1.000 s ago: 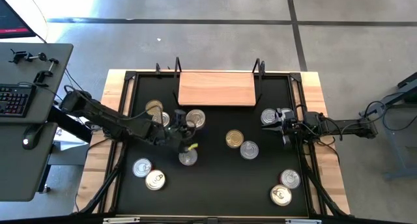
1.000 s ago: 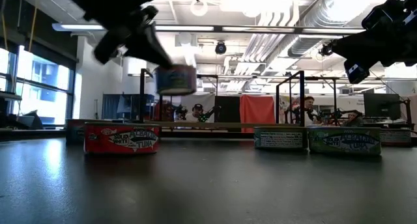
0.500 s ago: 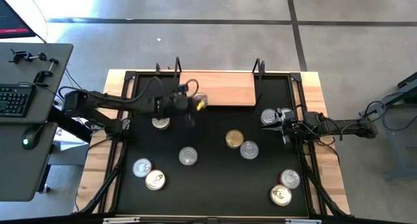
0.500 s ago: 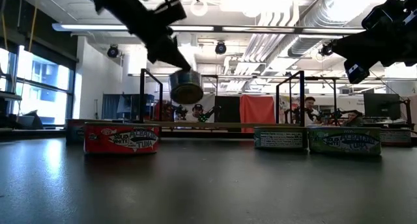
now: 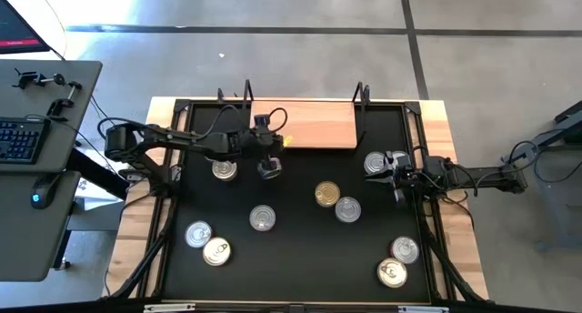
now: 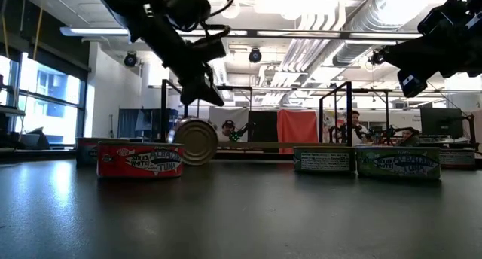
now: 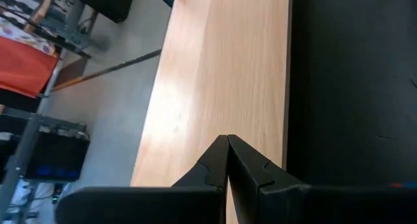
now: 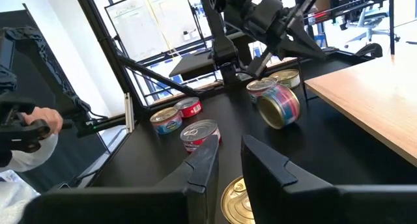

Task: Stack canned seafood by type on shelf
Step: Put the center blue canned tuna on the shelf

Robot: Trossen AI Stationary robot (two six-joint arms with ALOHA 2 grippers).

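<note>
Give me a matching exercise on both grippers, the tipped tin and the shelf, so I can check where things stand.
Things:
1. left gripper
2. right gripper
3. tipped tin
4. shelf

States:
A. up on its edge, just in front of the shelf
B. shut and empty, over the shelf's front-left part
C. bare wood, no tins on it
D. slightly open, holding nothing, at the mat's right side

Pairs: 1-B, 2-D, 3-A, 4-C

Shelf at the table's far edge, centred. Tipped tin on edge just before the shelf's left end, below the left gripper. Flat tin beside it, to the left. Two tins mid-table, touching. Right gripper at the right edge, over another tin.
</note>
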